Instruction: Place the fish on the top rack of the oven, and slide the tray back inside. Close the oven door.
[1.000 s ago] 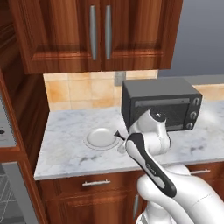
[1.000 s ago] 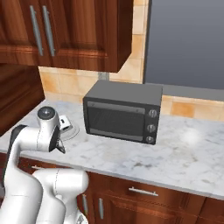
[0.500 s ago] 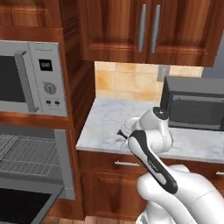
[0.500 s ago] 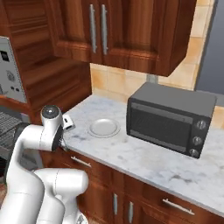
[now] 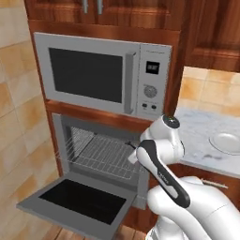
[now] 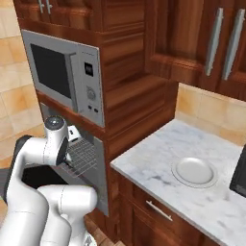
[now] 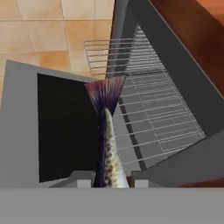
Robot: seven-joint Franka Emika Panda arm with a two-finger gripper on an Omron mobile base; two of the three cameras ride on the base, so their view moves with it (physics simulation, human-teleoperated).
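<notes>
The base has driven left since the earlier frames, bringing the oven (image 5: 101, 154) and microwave (image 5: 103, 75) into view. The tool (image 7: 106, 180) is clamped on the fish (image 7: 106, 144), tail pointing away, above the lowered oven door (image 5: 77, 201) beside the pulled-out top rack (image 5: 105, 157). A plate (image 6: 194, 171) sits on the counter (image 6: 158, 178).

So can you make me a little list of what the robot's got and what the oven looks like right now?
held thing: fish, tail pointing away from the hand
gripper: shut on the fish
oven door: open, lying flat
top rack: pulled partly out, nothing on it
microwave: above the oven, door shut
plate: on the counter
</notes>
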